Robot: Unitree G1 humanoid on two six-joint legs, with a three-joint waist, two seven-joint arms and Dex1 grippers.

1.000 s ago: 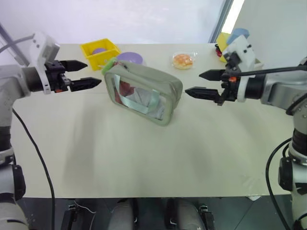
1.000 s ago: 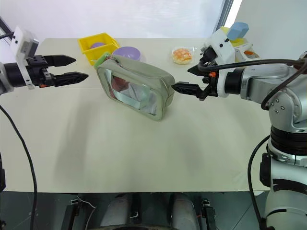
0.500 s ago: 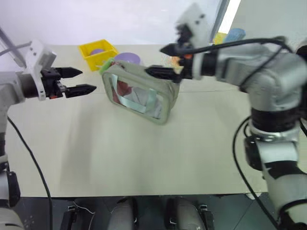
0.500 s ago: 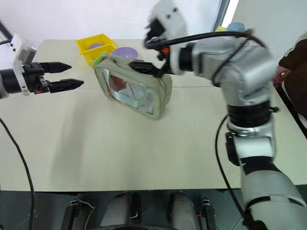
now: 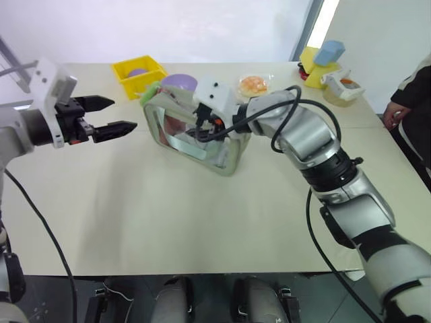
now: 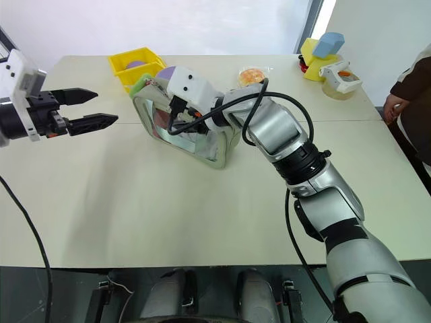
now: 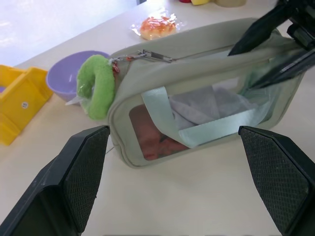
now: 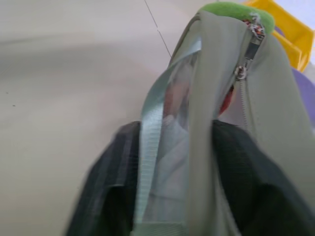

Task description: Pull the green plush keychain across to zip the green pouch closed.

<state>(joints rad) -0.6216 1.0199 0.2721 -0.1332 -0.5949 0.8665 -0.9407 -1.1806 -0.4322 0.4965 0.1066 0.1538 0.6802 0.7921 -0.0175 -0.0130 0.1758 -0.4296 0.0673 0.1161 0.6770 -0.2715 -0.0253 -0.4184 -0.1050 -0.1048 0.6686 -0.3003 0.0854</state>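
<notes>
Straddling the green pouch (image 5: 202, 131), right pincer (image 8: 197, 162) seemingly pinches its top edge; left pincer (image 5: 111, 116) gapes empty.

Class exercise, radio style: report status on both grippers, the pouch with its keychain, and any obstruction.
Left gripper open, clear of the green pouch. Right gripper pinching pouch's top edge. Green plush keychain hangs at far end, untouched. Purple bowl close behind keychain.

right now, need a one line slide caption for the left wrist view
Open left gripper faces the green pouch, green plush keychain hanging at its near end, right gripper pinching the far end.
</notes>
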